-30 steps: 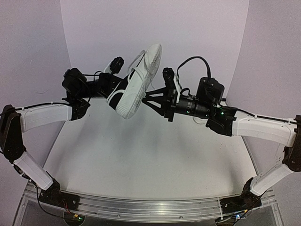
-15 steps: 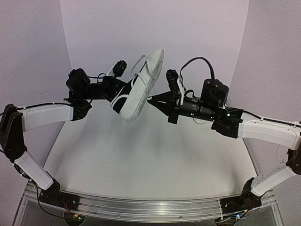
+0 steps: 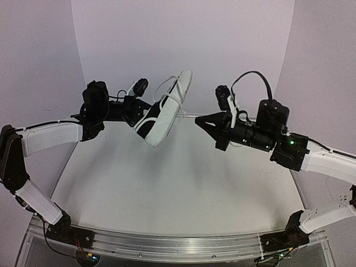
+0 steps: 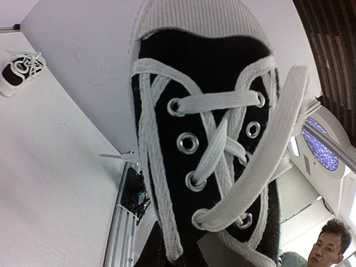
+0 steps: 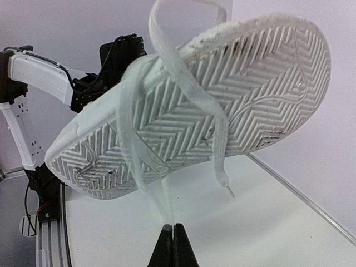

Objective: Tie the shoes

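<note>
One of the shoes (image 3: 161, 118), black with a white ribbed sole, hangs tilted in the air above the table's back, sole toward the top camera. My left gripper (image 3: 137, 108) is shut on its heel end; in the left wrist view the laced upper (image 4: 206, 111) fills the frame above a grey finger pad (image 4: 214, 253). My right gripper (image 3: 198, 120) is off to the shoe's right, shut on a white lace (image 5: 167, 214) that runs taut up to the sole (image 5: 233, 89). A second lace end (image 5: 222, 178) dangles free. The other shoe (image 4: 19, 69) sits on the table far off.
White tabletop (image 3: 178, 183) lies beneath both arms, boxed in by purple walls (image 3: 183, 39) at the back and sides. An aluminium rail (image 3: 178, 245) runs along the near edge. A person's head (image 4: 325, 247) shows beyond the cell.
My right gripper has shut on the lace and drawn back to the right, away from the sole, pulling the lace out. The left gripper and shoe moved slightly.
</note>
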